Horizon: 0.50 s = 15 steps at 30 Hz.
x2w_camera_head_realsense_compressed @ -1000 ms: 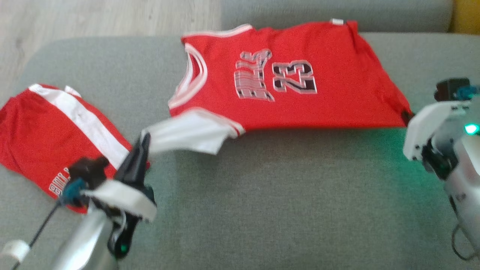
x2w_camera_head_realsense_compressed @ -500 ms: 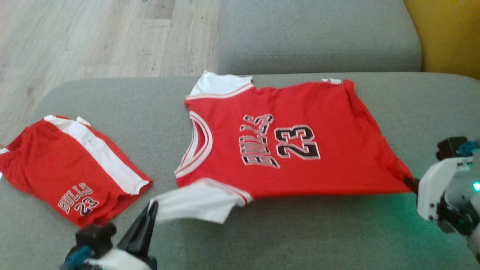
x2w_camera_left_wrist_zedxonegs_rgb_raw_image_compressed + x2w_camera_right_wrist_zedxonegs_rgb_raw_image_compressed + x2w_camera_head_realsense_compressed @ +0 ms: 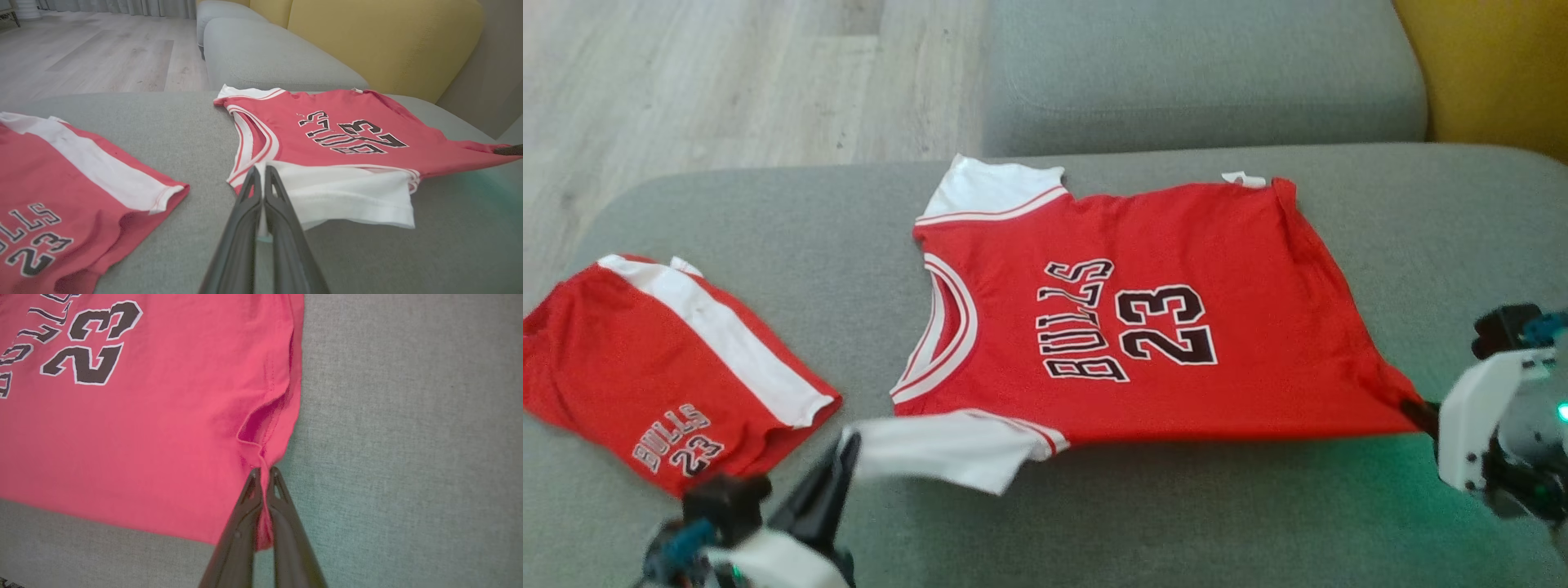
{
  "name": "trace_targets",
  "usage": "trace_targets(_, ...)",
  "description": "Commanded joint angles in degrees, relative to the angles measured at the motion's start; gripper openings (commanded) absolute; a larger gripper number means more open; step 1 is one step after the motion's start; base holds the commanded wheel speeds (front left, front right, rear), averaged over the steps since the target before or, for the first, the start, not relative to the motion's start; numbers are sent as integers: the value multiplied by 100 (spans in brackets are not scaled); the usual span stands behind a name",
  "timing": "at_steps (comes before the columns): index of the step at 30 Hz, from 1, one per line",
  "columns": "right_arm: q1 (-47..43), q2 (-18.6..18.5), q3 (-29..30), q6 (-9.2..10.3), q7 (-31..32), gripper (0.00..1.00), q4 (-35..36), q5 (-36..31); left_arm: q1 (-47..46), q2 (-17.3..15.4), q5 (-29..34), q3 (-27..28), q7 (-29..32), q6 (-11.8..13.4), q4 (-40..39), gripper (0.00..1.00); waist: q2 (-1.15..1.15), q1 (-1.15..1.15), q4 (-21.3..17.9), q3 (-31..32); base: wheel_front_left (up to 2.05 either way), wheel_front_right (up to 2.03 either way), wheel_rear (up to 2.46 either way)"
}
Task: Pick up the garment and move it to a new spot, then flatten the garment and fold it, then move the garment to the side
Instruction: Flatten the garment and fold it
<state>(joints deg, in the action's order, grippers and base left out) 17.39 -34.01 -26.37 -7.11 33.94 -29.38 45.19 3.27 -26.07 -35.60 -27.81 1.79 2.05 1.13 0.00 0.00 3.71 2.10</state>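
Observation:
The garment [image 3: 1258, 269] is a red "BULLS 23" jersey with white sleeves, spread face up on the grey sofa seat [image 3: 1176, 514], collar to the left. My left gripper [image 3: 849, 445] is shut on the near white sleeve [image 3: 939, 449], whose edge hangs slightly lifted. In the left wrist view the left gripper [image 3: 261, 169] pinches the sleeve [image 3: 347, 196] at its left corner. My right gripper [image 3: 1414, 406] is shut on the jersey's near hem corner at the right. The right wrist view shows the right gripper [image 3: 264, 470] with red cloth [image 3: 163, 416] bunched between its fingers.
Matching red shorts [image 3: 621, 351] with a white stripe lie on the seat's left end, close to my left arm. A grey back cushion [image 3: 1201, 73] and a yellow cushion [image 3: 1494, 65] stand behind. Wooden floor [image 3: 686, 82] lies beyond the seat's far left edge.
The head camera has tilted, so the whole scene sits lower and the far white sleeve now shows. Both grippers keep their grips on the jersey, which has been drawn nearer on the seat.

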Motion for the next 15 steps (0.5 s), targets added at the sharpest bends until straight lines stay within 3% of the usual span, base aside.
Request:
trace_targets(1, 298, -102, 81, -37, 36, 0, 170, -103, -535, -177, 59, 254, 3, -1, -110, 0, 0, 0, -43, -82, 0, 0, 0)
trace_targets(15, 1478, 492, 535, -37, 373, 0, -147, -1022, -2534, -263, 394, 53, 422, -581, 1018, 0, 0, 0, -206, -1123, 0, 0, 0)
